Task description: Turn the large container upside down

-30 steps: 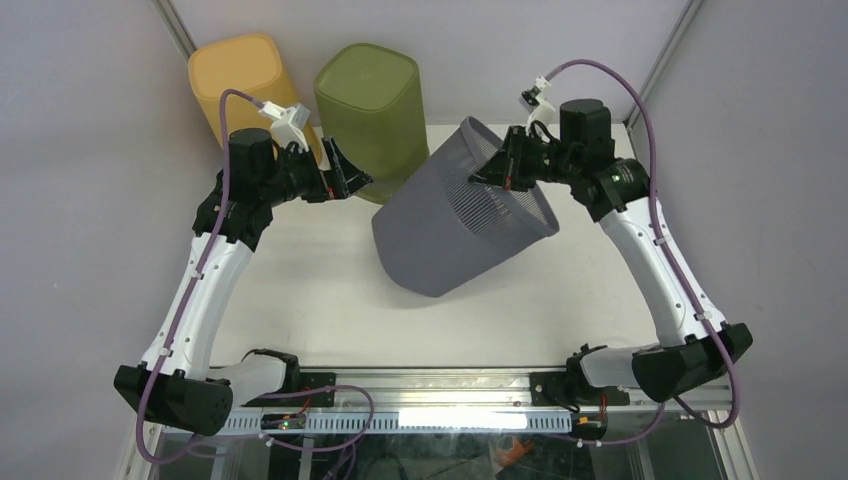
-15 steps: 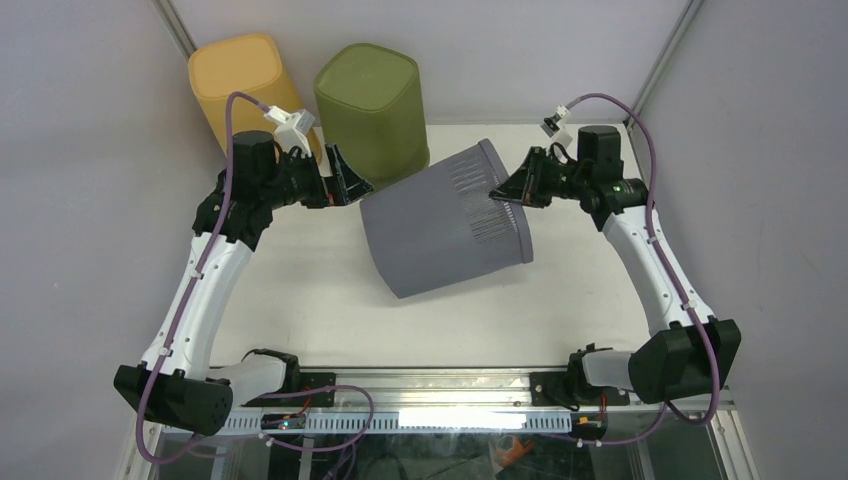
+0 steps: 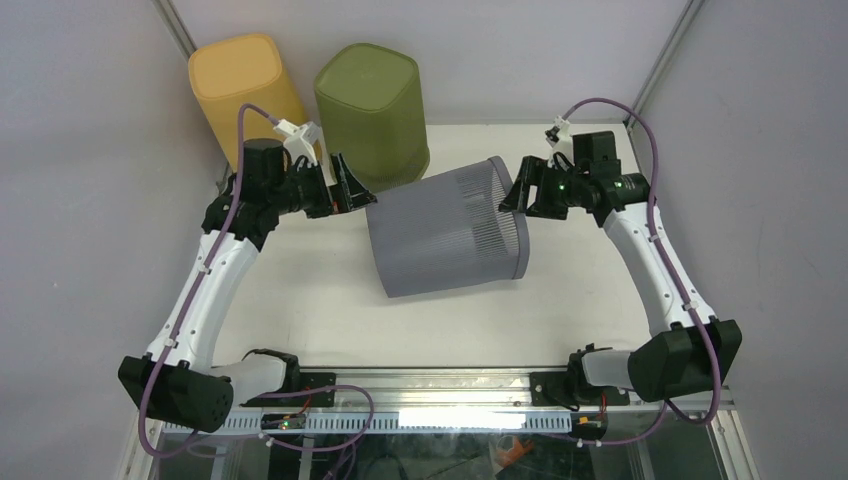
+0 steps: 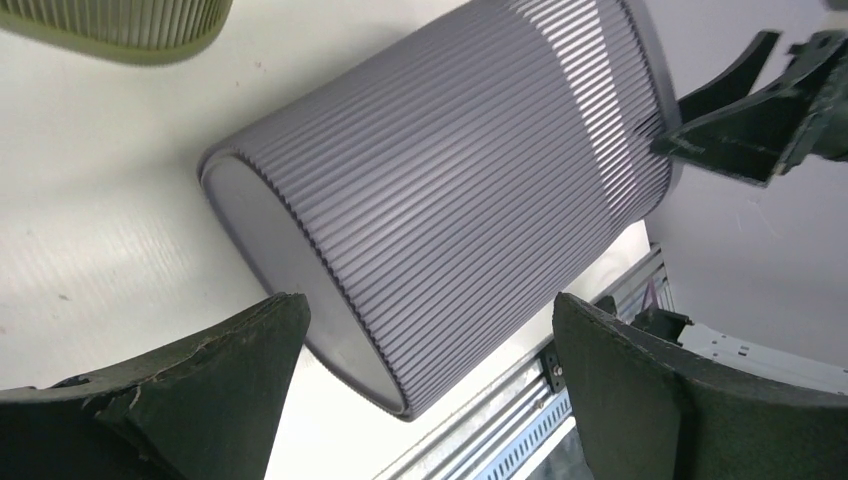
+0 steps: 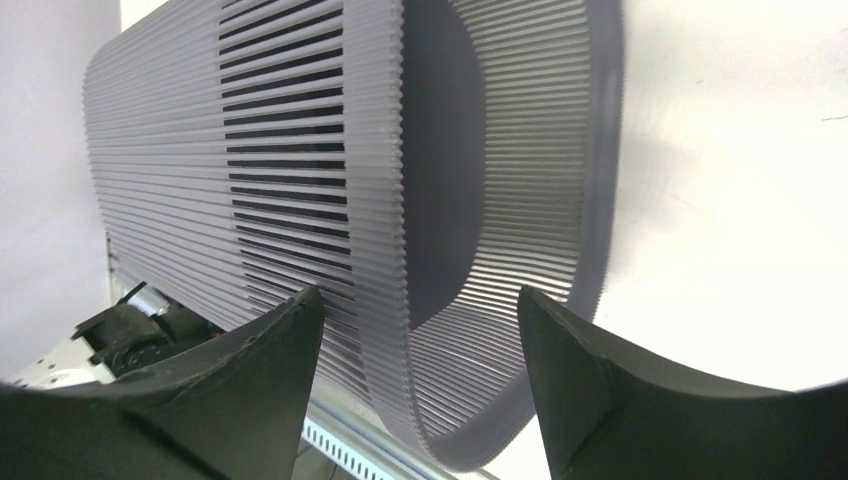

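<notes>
Fingers of both arms stand apart. Right gripper [image 3: 514, 188] straddles the open rim of the large grey container [image 3: 450, 235] without clamping it; left gripper [image 3: 357, 185] hangs just beside its closed base. Container lies on its side on the counter [image 3: 320, 300], mouth toward the right arm.

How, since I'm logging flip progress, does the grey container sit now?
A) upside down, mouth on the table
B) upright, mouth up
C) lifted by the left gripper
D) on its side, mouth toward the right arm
D: the grey container lies on its side, open rim facing the right gripper.
</notes>
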Action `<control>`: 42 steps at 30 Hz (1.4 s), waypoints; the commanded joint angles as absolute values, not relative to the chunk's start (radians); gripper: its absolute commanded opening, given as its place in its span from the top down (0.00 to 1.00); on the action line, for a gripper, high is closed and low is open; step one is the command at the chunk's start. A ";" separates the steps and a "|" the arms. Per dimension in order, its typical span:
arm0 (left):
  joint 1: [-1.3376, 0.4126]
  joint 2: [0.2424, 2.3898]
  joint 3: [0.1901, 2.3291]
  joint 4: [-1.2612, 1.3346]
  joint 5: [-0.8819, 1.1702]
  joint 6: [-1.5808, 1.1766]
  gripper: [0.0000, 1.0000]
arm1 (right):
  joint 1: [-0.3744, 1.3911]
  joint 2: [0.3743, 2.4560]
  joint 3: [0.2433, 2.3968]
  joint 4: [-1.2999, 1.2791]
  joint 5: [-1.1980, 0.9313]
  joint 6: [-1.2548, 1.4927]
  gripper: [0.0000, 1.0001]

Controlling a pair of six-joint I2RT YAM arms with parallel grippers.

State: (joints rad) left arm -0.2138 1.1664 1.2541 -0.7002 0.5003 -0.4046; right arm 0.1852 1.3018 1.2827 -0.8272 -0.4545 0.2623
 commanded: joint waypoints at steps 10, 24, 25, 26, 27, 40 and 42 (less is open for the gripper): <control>-0.200 1.133 1.040 -0.516 0.652 -0.652 0.01 | 0.268 1.346 1.492 -0.905 -0.210 0.226 0.33; -0.207 1.181 0.993 -0.451 0.743 -0.658 0.01 | 0.301 1.381 1.501 -0.926 -0.118 0.194 0.74; -0.208 1.182 0.998 -0.452 0.747 -0.657 0.01 | 0.301 1.382 1.497 -0.924 -0.112 0.194 0.75; -0.211 1.185 1.003 -0.451 0.751 -0.656 0.01 | 0.301 1.386 1.495 -0.925 -0.108 0.195 0.76; -0.213 1.188 1.009 -0.451 0.753 -0.654 0.01 | 0.301 1.390 1.492 -0.925 -0.105 0.195 0.76; -0.325 1.264 1.135 -0.351 0.737 -0.738 0.01 | 0.301 1.399 1.467 -0.912 -0.088 0.187 0.78; -0.340 1.272 1.184 -0.335 0.735 -0.750 0.01 | 0.300 1.395 1.458 -0.910 -0.086 0.187 0.78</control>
